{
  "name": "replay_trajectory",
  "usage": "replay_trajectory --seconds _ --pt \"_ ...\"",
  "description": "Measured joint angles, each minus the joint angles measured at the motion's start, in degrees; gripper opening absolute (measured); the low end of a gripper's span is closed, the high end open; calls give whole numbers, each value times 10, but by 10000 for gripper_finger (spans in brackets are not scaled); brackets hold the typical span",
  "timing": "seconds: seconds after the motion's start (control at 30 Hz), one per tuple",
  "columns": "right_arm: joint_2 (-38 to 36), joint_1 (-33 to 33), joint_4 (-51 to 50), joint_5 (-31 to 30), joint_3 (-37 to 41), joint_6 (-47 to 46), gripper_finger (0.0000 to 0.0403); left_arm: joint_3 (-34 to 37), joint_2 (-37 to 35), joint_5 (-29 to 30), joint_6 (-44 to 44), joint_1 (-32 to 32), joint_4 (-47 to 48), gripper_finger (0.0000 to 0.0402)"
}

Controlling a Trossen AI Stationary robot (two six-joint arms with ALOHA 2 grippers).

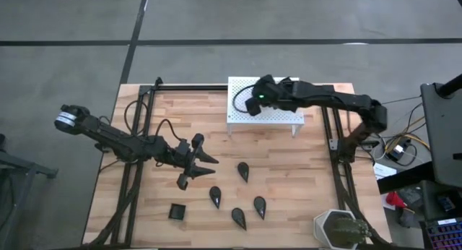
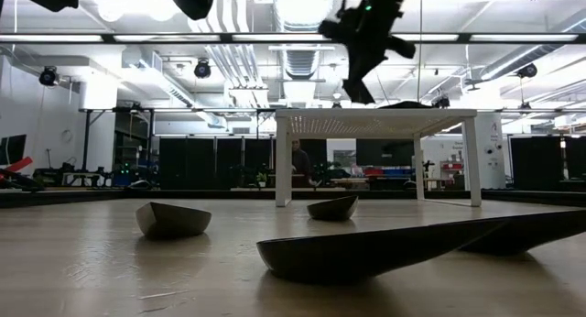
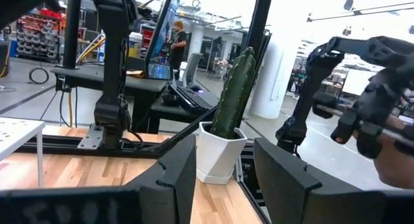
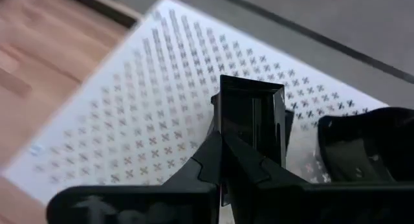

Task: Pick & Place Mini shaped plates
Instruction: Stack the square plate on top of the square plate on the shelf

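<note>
My right arm at work around the white stand

My right gripper hangs above the stand's top, fingers clamped on a square plate, arm reaching in from the stand's right. My left gripper sits well in front of the stand, fingers parted, arm stretched level.

No text, label, brand or number can be read for certain anywhere; the only marks are faint, blurred raised letters on the near edge of the left gripper body and an arrow-like mark on the right gripper body, neither one legible
</note>
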State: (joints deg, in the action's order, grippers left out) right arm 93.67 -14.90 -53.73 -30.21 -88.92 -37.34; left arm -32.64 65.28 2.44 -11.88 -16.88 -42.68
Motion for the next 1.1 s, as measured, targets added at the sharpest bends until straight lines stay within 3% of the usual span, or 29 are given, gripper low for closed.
replay_trajectory --seconds 0.2,0.37,0.73,1.1 --pt "100 0 -155 -58 -124 -24 8 0 0 -4 0 0 0 147" --pt "152 0 -181 -56 -199 -23 8 0 0 -10 -1 0 3 147" --pt "274 -4 -358 -45 -367 -48 8 1 0 -12 -5 0 14 147" --pt "298 -9 -363 -41 -402 -45 8 1 0 -14 -6 0 17 147"
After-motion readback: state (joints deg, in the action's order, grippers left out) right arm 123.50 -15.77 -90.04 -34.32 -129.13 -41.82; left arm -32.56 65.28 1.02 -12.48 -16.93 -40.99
